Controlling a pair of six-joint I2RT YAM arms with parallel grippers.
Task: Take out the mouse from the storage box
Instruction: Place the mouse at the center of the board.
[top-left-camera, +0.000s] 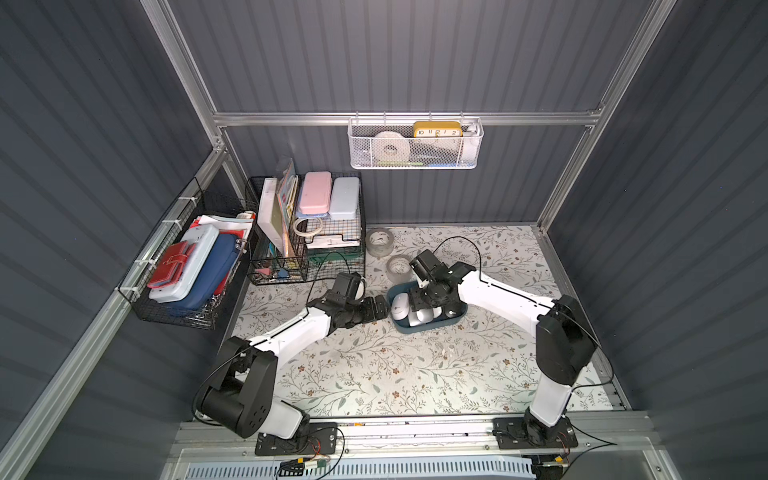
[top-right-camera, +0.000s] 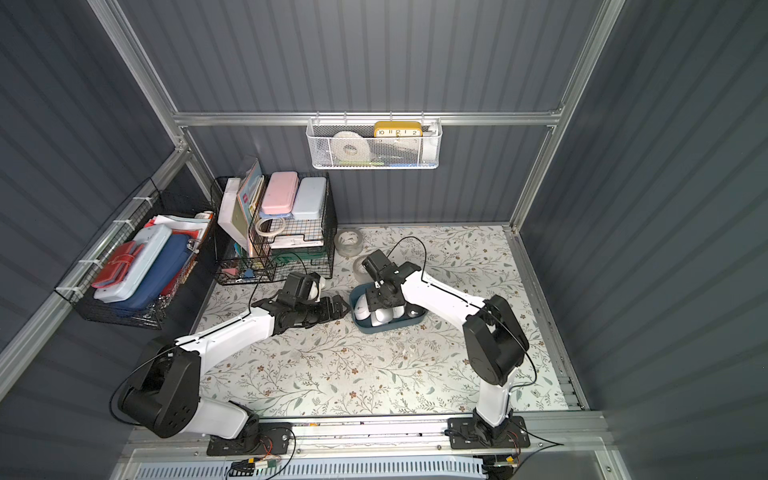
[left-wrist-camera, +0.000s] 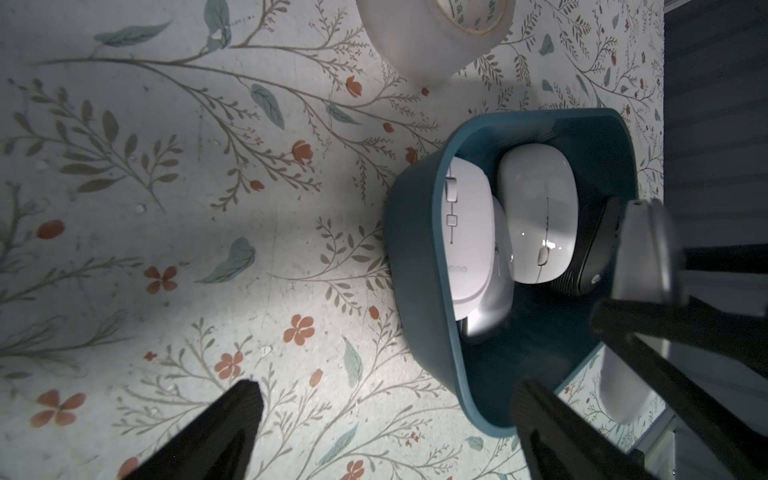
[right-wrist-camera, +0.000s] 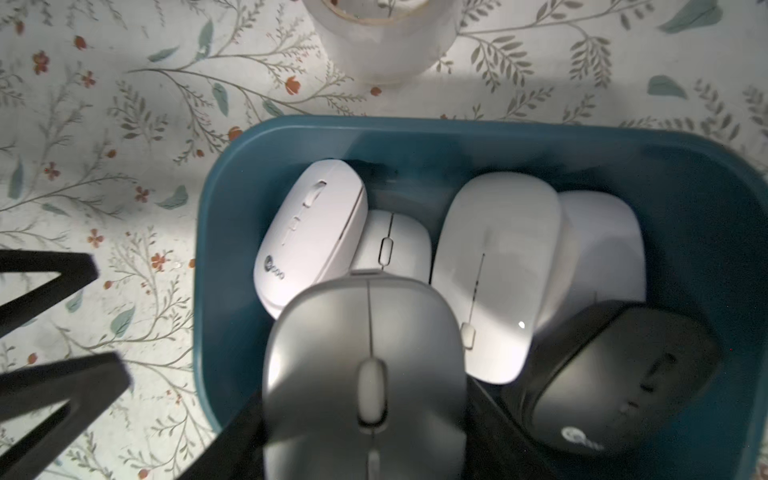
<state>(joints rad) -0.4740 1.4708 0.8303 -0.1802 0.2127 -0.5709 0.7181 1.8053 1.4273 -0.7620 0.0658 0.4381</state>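
Spreading beneath both arms, the floral table (top-left-camera: 374, 374) carries the storage box (top-left-camera: 432, 328), a teal tub. It lies directly under the right gripper (right-wrist-camera: 365, 415) and just past the tips of the left gripper (top-left-camera: 381, 308).

The right gripper's fingers (right-wrist-camera: 237, 440) pinch the grey mouse (right-wrist-camera: 365, 357), one black finger against each flank. The mouse sits between them over the inside of the box, above the others.

The left gripper's fingers (left-wrist-camera: 232, 419) are spread wide and hold nothing. In the right wrist view both tips lie on the table side of the box's end wall.

Ahead of the right fingertips, in the tub, lie a logo-marked white mouse (right-wrist-camera: 311, 237) and a long white mouse (right-wrist-camera: 494, 274). A black mouse (right-wrist-camera: 615, 374) rests beside one finger. A clear tape roll (right-wrist-camera: 382, 37) stands on the table beyond the box's far wall.
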